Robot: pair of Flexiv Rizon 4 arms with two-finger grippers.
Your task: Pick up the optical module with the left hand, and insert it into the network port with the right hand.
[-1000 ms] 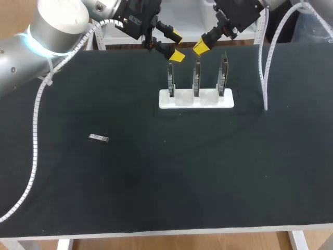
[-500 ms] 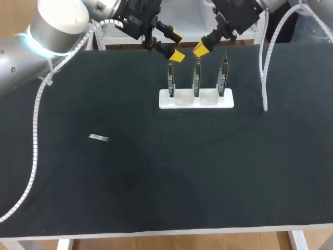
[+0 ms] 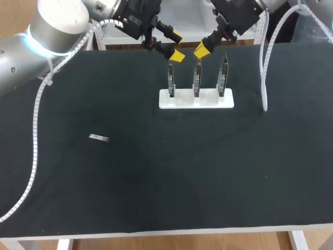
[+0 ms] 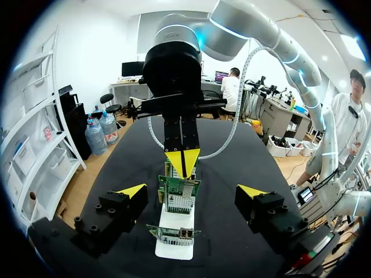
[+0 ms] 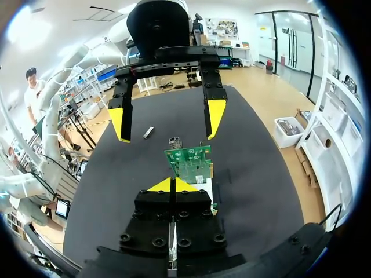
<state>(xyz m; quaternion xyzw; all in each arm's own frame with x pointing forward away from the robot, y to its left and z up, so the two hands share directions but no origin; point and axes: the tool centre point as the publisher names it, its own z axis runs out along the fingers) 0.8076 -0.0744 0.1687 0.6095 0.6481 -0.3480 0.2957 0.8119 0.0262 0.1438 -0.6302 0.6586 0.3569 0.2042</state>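
A small silver optical module [image 3: 98, 138] is seen lying flat on the black desk [image 3: 156, 182], toward its left side, well apart from both arms and gripped by nothing. Near the desk's far edge a white slotted holder [image 3: 196, 99] is set, in which three green circuit boards [image 3: 196, 78] are stood upright in a row. The left pincer [image 3: 176, 46] is positioned above the far edge, just beside the leftmost board, with its yellow-tipped fingers spread wide and nothing between them. The right pincer [image 3: 202, 50] is positioned close by, above the middle board, with its yellow tips pressed together and nothing pinched. In the left wrist view the boards are seen ahead of the spread fingers, and a network port [image 4: 179, 233] is shown on the metal edge of the nearest board.
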